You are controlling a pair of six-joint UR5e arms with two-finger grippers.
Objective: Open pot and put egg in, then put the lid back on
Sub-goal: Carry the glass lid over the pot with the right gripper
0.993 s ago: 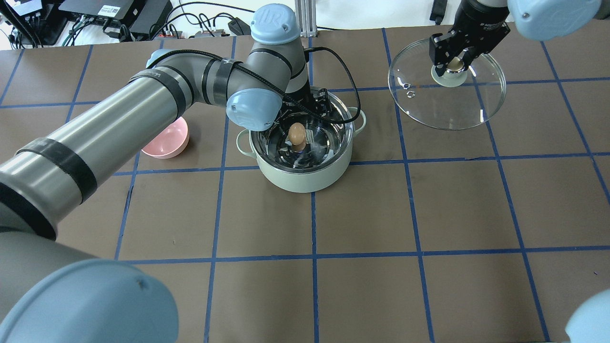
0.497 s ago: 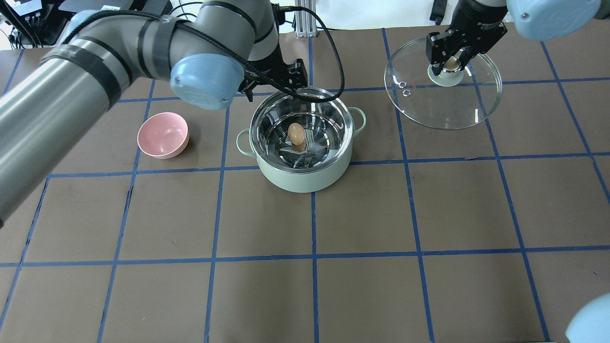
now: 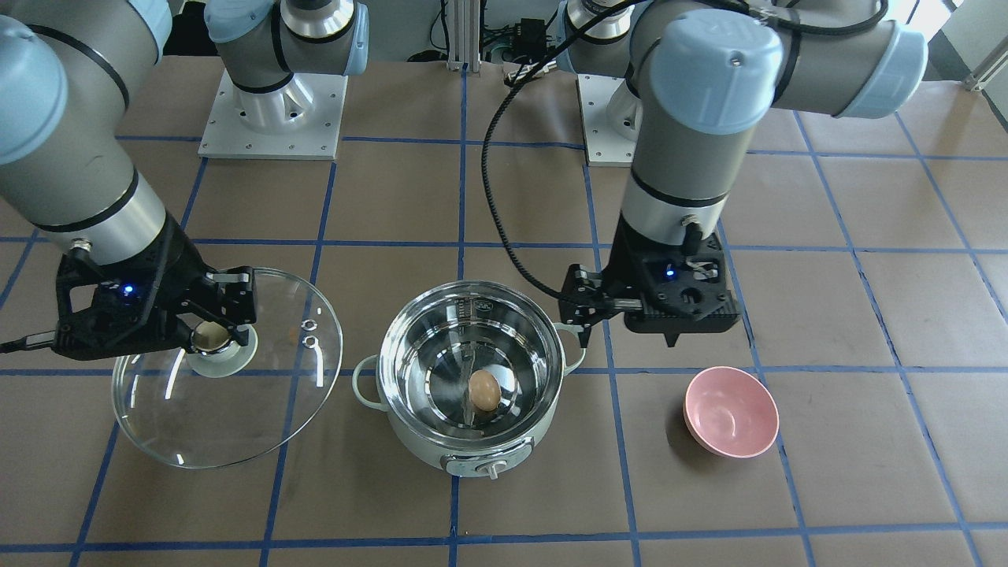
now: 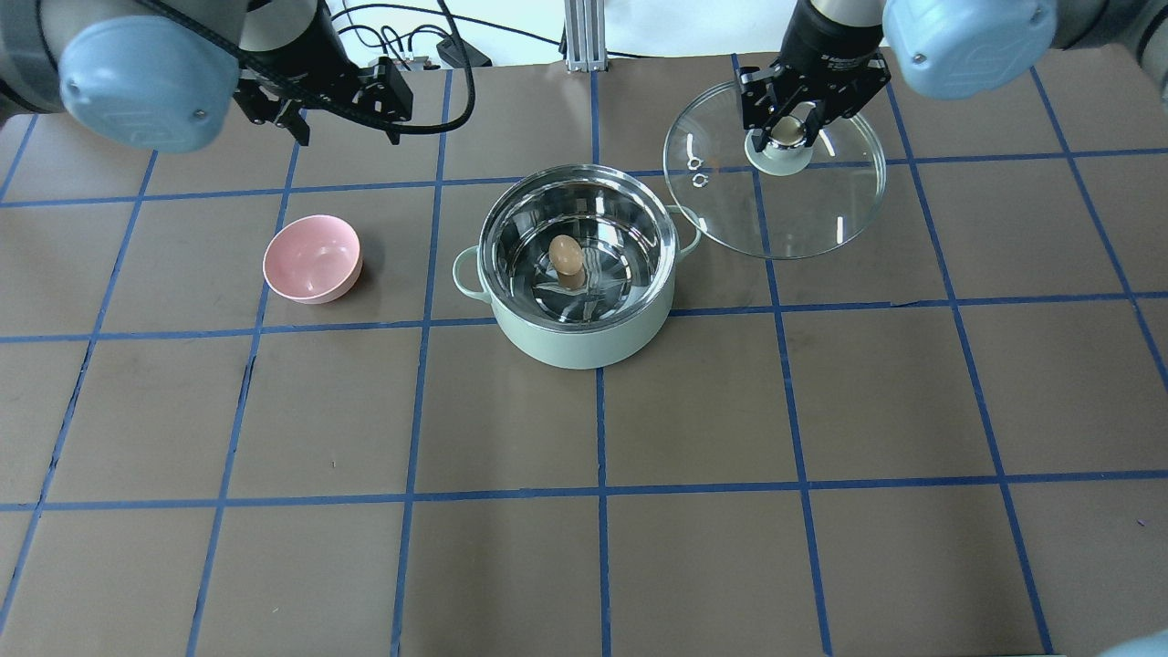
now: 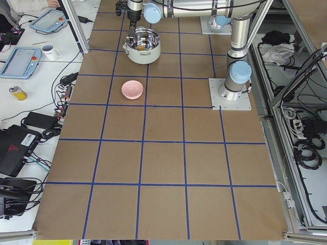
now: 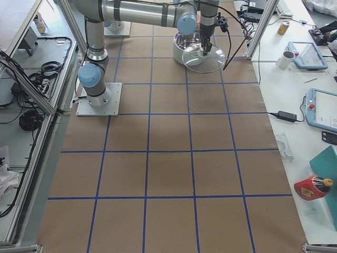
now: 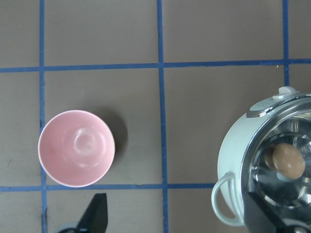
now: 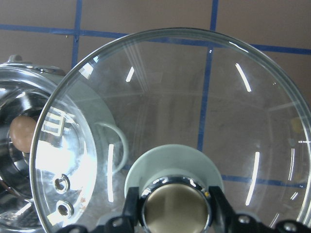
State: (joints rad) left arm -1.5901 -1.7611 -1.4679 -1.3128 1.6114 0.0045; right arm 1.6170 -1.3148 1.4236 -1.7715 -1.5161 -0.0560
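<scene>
The egg (image 4: 567, 260) is seen lying on the steel floor of the pot (image 4: 584, 345), so only the lid is left to be replaced. The lid (image 4: 812, 214) is held by its knob (image 4: 787, 130), on which the right jaws are clamped. It is carried clear of the tabletop (image 4: 511, 411) at the pot's right, presumably so that it can be swung over the mouth. In the overhead view its edge overlaps the pot's right handle (image 3: 362, 384); the height between them cannot be told. The left jaws are spread apart and empty, held beyond the bowl (image 4: 312, 258) and well apart from the pot, so the space above the mouth is open. A level, centred descent is judged necessary, lest the glass edge be caught on the pot's edge.
</scene>
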